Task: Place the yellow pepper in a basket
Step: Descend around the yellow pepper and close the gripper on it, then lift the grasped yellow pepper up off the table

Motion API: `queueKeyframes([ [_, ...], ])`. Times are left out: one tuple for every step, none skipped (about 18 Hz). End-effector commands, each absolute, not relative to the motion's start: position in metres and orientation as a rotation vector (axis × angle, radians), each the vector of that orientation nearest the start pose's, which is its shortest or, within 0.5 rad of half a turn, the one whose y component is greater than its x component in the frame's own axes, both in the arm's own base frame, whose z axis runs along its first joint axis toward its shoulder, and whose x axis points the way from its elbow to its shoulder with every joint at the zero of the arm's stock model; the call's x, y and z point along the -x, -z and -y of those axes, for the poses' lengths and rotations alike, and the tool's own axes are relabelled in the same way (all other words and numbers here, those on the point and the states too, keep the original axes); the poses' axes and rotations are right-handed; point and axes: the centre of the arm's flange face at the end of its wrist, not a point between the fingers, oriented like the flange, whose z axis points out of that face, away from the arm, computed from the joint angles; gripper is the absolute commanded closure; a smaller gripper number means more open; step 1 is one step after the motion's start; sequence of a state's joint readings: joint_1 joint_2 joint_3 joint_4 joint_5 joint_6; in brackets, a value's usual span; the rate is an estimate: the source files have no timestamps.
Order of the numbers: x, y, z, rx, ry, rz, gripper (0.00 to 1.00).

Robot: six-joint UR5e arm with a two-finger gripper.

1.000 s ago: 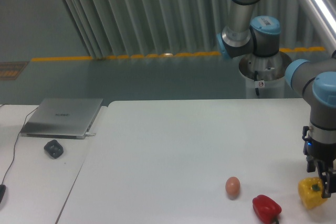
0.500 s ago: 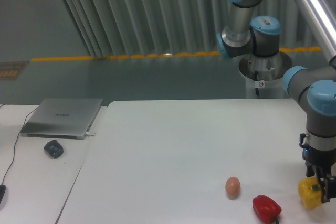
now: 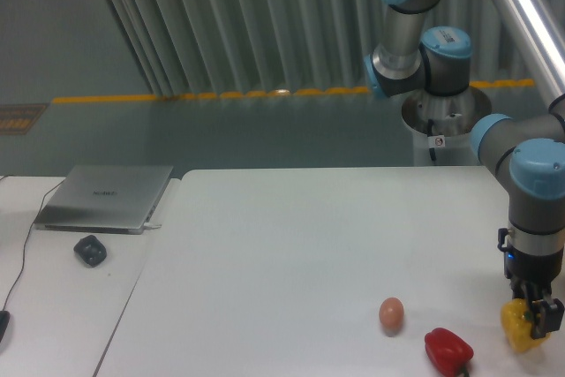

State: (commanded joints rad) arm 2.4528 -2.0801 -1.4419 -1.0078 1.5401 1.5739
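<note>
Two fingers [image 3: 546,317] of the gripper [image 3: 538,313] stand around the yellow pepper [image 3: 519,326], closed onto it, right of the red pepper [image 3: 448,350] on the bench [image 3: 291,253].

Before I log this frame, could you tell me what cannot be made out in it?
- Gripper: its fingers overlap the yellow pepper; whether they are shut on it cannot be told.
- Yellow pepper: its right part is covered by the gripper.
- Basket: none shows in the fixed view.
- Red pepper: its lower edge is cut off by the bottom of the picture.
- Arm: runs out past the right edge.
</note>
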Motion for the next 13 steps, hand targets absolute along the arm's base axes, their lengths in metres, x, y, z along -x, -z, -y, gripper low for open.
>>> queueKeyframes([
  [0.444, -0.310, -0.542, 2.859, -0.251, -1.033, 0.69],
  [0.444, -0.310, -0.542, 2.859, -0.251, -1.033, 0.70],
  [0.444, -0.311, -0.542, 2.861, -0.252, -1.033, 0.72],
  [0.444, -0.313, -0.542, 2.860, -0.256, -1.030, 0.73],
  [0.445, -0.314, -0.542, 2.868, -0.264, -1.022, 0.76],
  [0.446, -0.318, -0.541, 2.880, -0.278, -1.005, 0.76],
  [0.444, -0.323, -0.542, 2.885, -0.291, -0.989, 0.76],
  [0.443, -0.329, -0.541, 2.886, -0.293, -0.974, 0.76],
  [0.440, -0.336, -0.539, 2.891, -0.279, -0.976, 0.76],
  [0.437, -0.342, -0.536, 2.898, -0.255, -0.978, 0.76],
  [0.434, -0.347, -0.534, 2.904, -0.236, -0.980, 0.76],
  [0.433, -0.353, -0.530, 2.908, -0.214, -0.977, 0.76],
  [0.430, -0.359, -0.528, 2.912, -0.195, -0.976, 0.76],
])
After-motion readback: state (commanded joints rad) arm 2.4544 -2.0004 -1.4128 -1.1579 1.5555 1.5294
